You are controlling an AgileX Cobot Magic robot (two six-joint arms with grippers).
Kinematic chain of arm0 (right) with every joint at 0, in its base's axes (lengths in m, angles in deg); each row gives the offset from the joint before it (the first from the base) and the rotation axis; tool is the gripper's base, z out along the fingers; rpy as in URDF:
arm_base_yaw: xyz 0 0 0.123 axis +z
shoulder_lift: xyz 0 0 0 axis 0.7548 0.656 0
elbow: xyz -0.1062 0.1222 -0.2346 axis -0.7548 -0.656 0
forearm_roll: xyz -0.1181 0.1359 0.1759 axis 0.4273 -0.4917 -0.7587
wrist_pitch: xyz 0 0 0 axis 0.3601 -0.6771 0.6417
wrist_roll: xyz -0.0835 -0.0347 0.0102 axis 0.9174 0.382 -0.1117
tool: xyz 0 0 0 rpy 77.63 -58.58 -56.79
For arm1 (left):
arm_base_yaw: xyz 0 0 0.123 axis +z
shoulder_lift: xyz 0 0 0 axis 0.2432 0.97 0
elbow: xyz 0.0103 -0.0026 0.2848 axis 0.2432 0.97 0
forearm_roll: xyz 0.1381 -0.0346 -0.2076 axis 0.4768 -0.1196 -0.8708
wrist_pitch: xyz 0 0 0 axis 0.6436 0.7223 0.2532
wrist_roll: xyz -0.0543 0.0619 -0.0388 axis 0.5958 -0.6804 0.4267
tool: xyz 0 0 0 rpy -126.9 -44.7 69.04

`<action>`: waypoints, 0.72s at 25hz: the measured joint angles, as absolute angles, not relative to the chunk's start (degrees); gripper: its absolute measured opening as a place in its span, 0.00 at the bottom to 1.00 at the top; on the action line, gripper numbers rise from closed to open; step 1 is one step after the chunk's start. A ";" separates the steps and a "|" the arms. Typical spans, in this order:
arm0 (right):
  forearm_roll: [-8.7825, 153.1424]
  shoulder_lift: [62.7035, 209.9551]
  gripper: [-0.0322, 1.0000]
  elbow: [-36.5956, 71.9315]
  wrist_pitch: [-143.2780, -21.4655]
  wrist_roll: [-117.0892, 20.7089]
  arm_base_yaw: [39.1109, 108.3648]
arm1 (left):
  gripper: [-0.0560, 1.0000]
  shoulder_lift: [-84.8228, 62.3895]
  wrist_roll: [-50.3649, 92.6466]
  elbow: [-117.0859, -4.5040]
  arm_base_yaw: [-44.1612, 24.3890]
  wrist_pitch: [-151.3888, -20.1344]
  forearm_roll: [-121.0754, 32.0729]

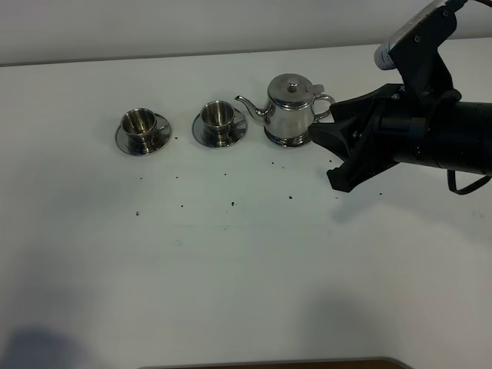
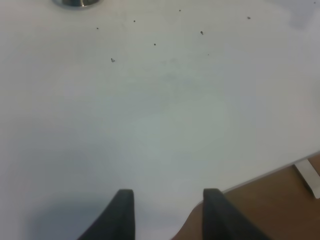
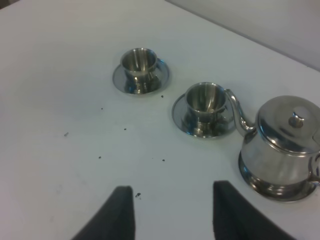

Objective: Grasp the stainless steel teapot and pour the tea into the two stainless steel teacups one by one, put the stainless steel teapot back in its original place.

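Observation:
The stainless steel teapot (image 1: 290,110) stands upright on the table, its spout toward the cups and its loop handle toward my right gripper (image 1: 326,160). That gripper is open just right of the pot and holds nothing. In the right wrist view the teapot (image 3: 282,145) lies off to one side of the right gripper (image 3: 173,187), not between its fingers. Two steel teacups on saucers stand left of the pot: one beside the spout (image 1: 217,115) (image 3: 204,99), one farther left (image 1: 141,123) (image 3: 138,61). My left gripper (image 2: 168,191) is open over bare table.
Small dark specks (image 1: 233,204) dot the white table (image 1: 231,269) in front of the cups. The left wrist view shows the table's edge (image 2: 260,175) close to the left fingers, and a sliver of a steel rim (image 2: 75,2) at the frame's border.

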State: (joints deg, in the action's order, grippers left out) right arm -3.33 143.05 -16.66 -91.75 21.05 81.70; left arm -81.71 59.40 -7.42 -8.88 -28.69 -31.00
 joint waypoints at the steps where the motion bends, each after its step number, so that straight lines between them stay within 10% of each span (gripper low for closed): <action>1: -3.33 143.05 0.38 -16.66 -91.75 21.05 81.70 | 0.42 -81.71 59.34 -7.42 -8.88 -28.69 -31.00; 18: -3.45 143.00 0.43 -12.79 -94.78 19.38 81.70 | 0.42 -81.71 59.33 -7.42 10.94 -28.69 -31.30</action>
